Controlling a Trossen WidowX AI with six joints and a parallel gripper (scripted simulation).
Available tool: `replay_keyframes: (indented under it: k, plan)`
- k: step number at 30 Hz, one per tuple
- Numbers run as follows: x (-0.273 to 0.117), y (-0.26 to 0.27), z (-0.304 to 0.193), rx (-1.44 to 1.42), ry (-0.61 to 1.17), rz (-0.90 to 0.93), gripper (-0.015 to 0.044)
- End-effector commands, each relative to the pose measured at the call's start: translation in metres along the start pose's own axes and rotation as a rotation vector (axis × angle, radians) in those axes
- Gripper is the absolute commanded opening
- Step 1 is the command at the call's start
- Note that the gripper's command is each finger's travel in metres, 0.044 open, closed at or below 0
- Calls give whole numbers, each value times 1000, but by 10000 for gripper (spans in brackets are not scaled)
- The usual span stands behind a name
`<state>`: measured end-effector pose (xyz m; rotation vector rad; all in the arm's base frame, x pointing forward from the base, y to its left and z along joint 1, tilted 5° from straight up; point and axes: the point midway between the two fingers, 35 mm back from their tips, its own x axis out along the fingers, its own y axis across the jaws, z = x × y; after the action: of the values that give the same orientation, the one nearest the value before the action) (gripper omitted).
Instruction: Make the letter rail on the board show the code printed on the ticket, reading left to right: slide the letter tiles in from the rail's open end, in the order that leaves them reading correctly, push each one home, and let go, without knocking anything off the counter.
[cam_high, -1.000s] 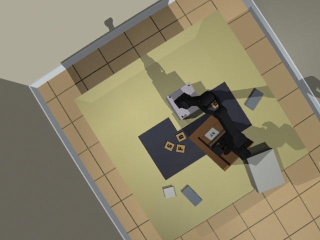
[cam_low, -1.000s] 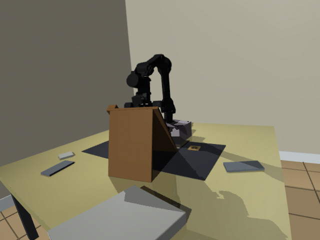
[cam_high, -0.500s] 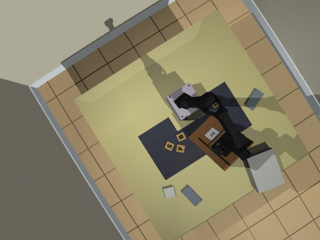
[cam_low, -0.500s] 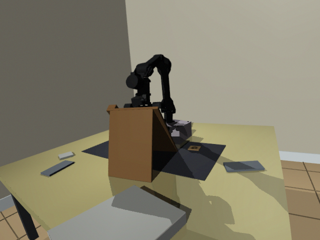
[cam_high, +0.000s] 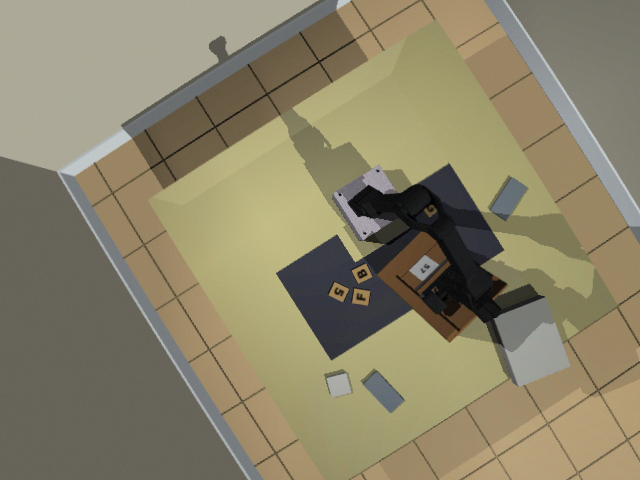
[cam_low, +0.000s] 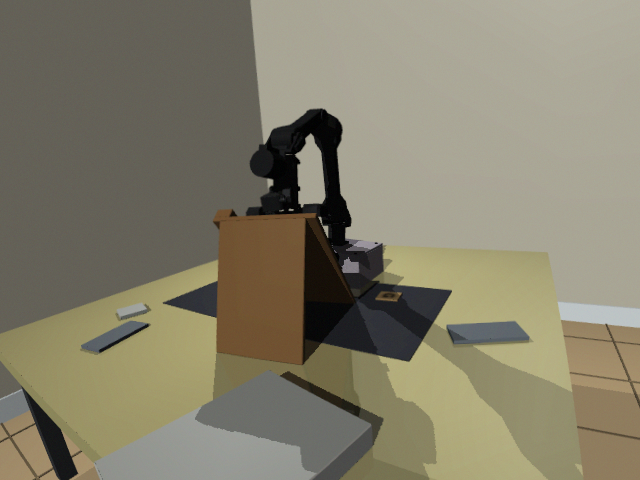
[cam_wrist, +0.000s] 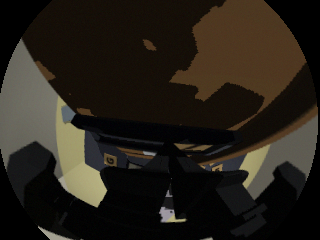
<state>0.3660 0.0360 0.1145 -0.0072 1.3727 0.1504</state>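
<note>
Okay, going by the top view with the brown wooden board as your clock centre, you've got four loose square tan letter tiles: B, S and F bunched around 9 o'clock, plus G alone at 12, all on dark navy matting. There's one white paper ticket on the board, tiny print, and some tan showing in the black rail, but I can't read or count what's there. You've also got two flat blue-grey slabs at 1 and 7, one small white block between 7 and 8, and one big light-grey box at 4. Your single black arm rises from its base between 10 and 11, arches over, and drops its wrist at the board. Your gripper is pressed together with nothing pinched, tips right by the rail; can't tell if they're touching it.
</note>
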Motion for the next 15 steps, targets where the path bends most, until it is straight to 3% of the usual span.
replay_keyframes:
  k: [1, 15]
  plan:
    - [-1, -2, 0, -3, -2, -1, 0]
    - [-1, -6, 0, -3, -2, -2, 0]
